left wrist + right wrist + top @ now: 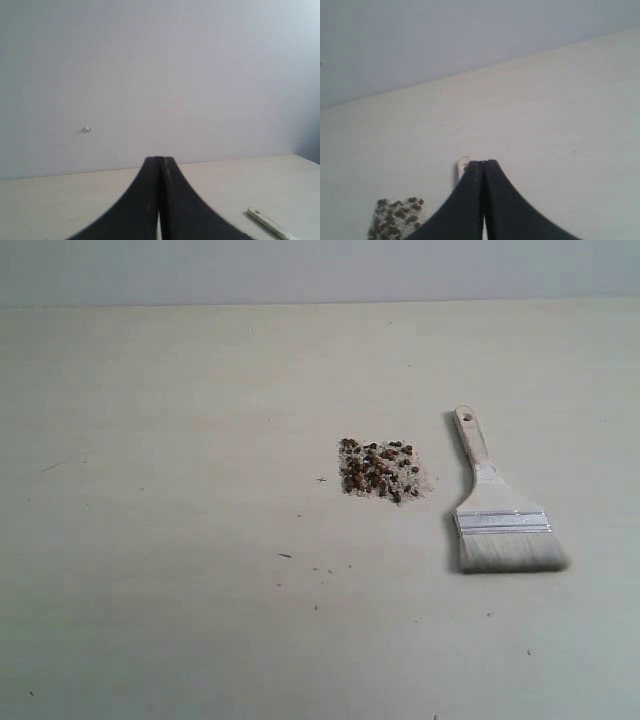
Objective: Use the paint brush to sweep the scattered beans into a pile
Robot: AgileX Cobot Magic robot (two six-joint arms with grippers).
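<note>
The beans [380, 470] lie in one small clump with pale grit, near the middle of the table. To their right the paint brush [497, 510] lies flat, its bristles toward the near side and its holed handle pointing away. Neither gripper shows in the exterior view. My left gripper [161, 159] is shut with nothing in it, and the brush handle end [267, 222] shows off to one side. The right gripper [483, 162] is also shut and empty, raised over the table. Just past it are the handle tip [462, 165] and the beans [395, 220].
A few thin dark specks [285, 556] lie on the pale tabletop [150, 540] in front of the clump. A plain wall [320, 270] stands behind the table's far edge, with a small white mark [86, 129] on it.
</note>
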